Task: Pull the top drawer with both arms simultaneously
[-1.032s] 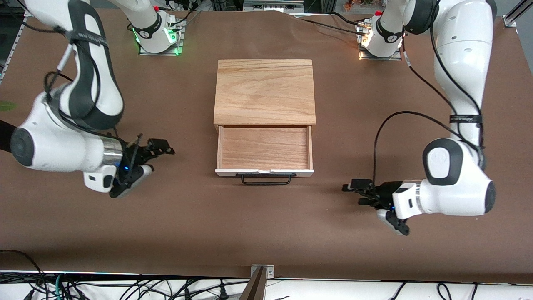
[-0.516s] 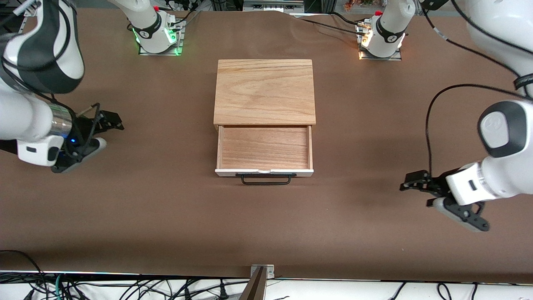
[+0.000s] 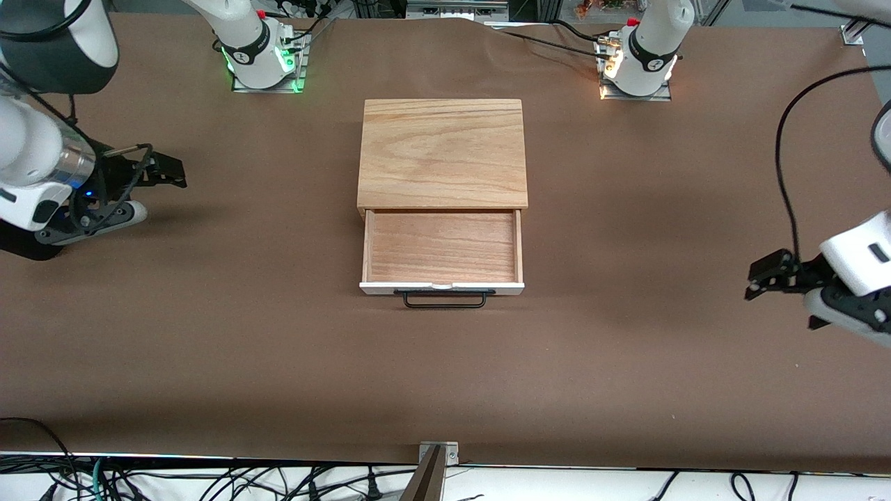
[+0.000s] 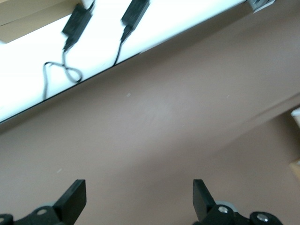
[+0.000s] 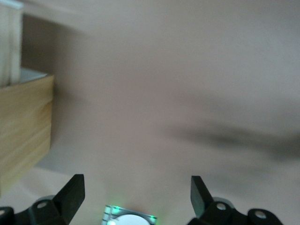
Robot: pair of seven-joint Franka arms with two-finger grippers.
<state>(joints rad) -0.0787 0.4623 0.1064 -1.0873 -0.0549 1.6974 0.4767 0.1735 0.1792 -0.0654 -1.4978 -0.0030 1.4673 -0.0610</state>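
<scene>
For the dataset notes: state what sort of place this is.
Most likely a robotics lab test bench. Two bolted-down robot arms flank a brown-covered table holding only a small wooden cabinet with its top drawer pulled open, and loose cables run along the table's edge.

A robotics lab: two white jointed robot arms point(image 3: 42, 139) bolted on metal base plates point(image 3: 268, 83) to a brown-covered table point(image 3: 445, 390), loose black cables point(image 3: 209, 480) along its edge.

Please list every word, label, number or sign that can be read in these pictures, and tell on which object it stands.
No text can be read.
The round marks on the two arm bases are too small to read.
The cabinet, the top drawer and the table carry no writing.
</scene>
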